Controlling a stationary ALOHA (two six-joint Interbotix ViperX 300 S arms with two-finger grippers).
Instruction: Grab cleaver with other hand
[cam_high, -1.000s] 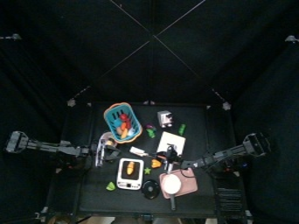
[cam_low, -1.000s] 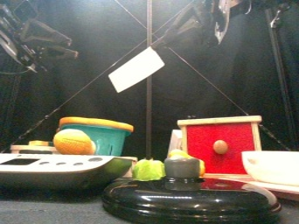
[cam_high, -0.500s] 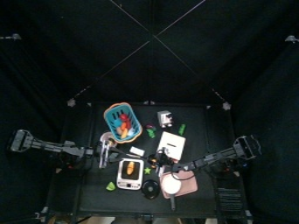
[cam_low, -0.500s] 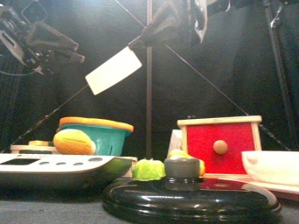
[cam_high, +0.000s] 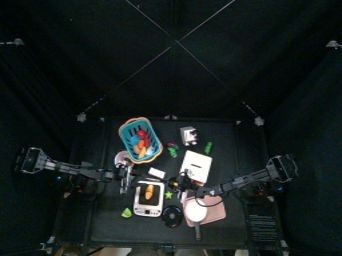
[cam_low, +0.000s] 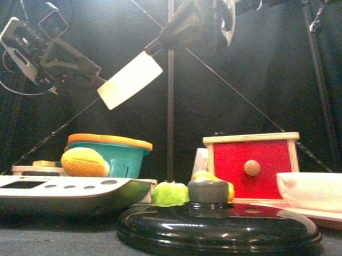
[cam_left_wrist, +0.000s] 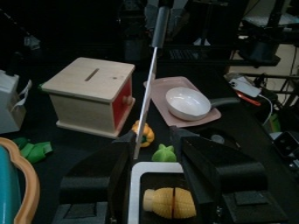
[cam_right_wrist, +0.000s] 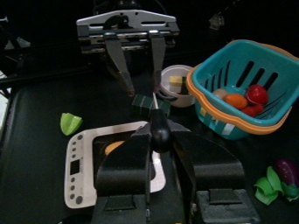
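Cream cleaver (cam_low: 130, 80) nearer left hand (cam_low: 80, 68)

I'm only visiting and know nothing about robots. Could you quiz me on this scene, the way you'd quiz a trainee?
1. Multiple choice: what holds the cleaver in the air?
A. the left gripper
B. the right gripper
C. both grippers
2. True or false: the left gripper's jaws are open.
3. Fill in: seen from the front, the red-fronted wooden box stands to the ___ of the teal basket.

Key: 1 B; 2 true; 3 right.
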